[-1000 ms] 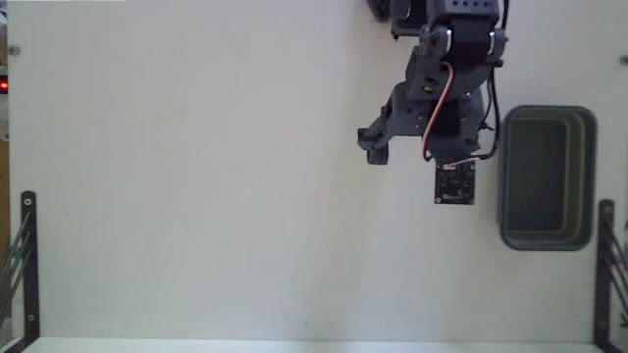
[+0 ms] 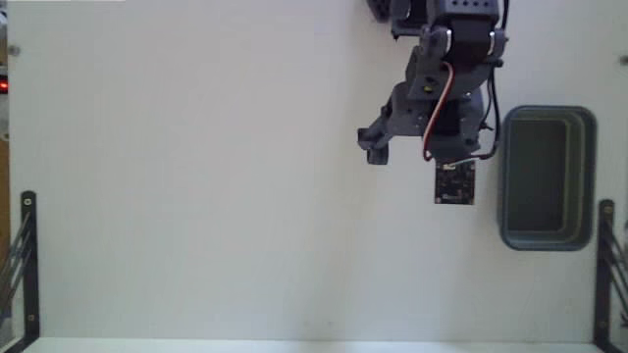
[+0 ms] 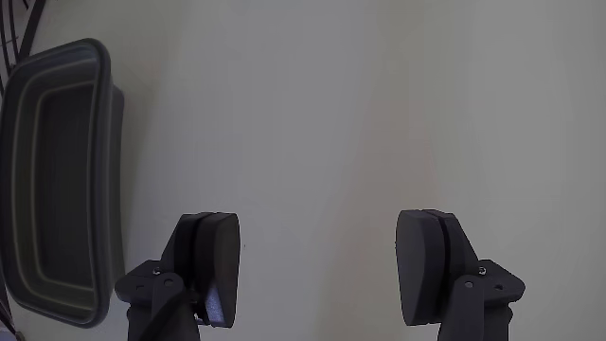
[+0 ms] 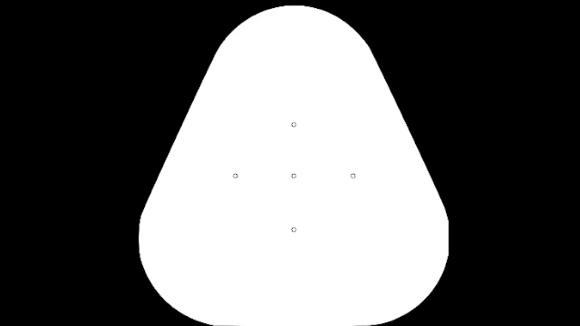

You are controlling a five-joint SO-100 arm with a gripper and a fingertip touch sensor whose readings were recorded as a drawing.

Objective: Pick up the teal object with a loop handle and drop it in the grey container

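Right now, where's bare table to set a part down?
Bare table fills everything left of the arm in the fixed view, to the bracket, plus the strip below the arm. Tight only between arm and tub. The open hand holds nothing.

Table surface [image 2: 196, 176]: plain off-white, unpatterned. Grey container [image 2: 547, 177]: dark grey throughout, rim and interior alike. Arm [image 2: 442, 88]: black to dark grey, carrying one red wire and one white wire. Gripper [image 3: 327, 270]: both fingers matte dark grey. Side brackets [image 2: 27, 255]: black
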